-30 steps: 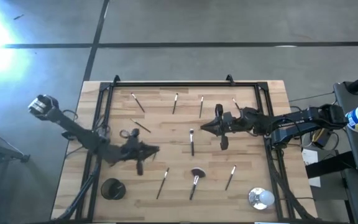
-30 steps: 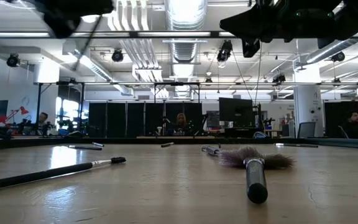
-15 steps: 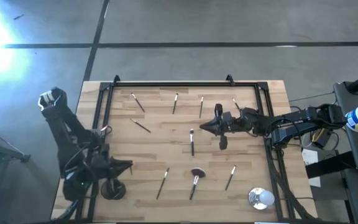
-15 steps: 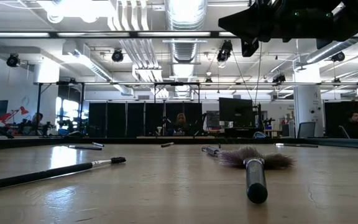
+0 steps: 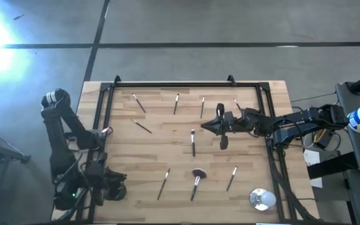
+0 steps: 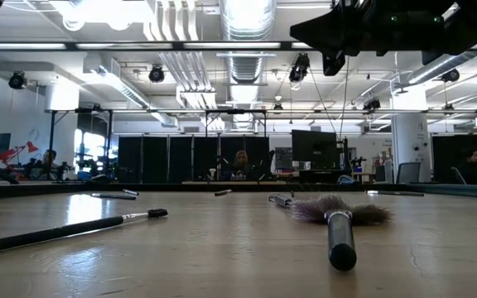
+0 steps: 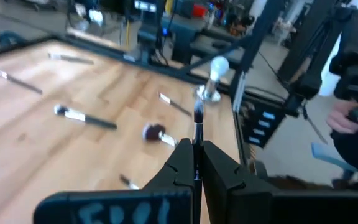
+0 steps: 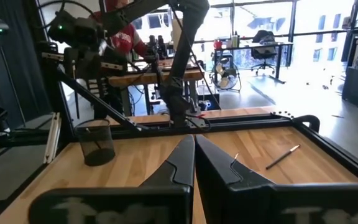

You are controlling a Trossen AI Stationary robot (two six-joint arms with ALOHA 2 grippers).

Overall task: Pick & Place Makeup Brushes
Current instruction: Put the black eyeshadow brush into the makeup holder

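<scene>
– Now, what occupies the near edge of the worktop (image 5: 274, 125)?
– At the near left corner, the left claw (image 5: 119, 185) is pressed shut on one thin makeup brush (image 7: 197, 118), whose stem stands up between the fingers. A dark cup (image 8: 97, 142) stands at that same corner. Further right along the near side lie a slim brush (image 5: 164, 184), the fluffy-headed brush (image 5: 197, 181) and another slim brush (image 5: 232, 178), with a round silver object (image 5: 261, 199) at the near right corner.

– And the middle?
– The right claw (image 5: 209, 127) hangs above the centre, fingers brought together with nothing between them. A brush (image 5: 192, 142) lies just beside it, and another (image 5: 142, 126) further left.

– The far side?
– Four loose brushes lie in a row, well apart: (image 5: 138, 103), (image 5: 176, 104), (image 5: 202, 107) and (image 5: 236, 103).
</scene>
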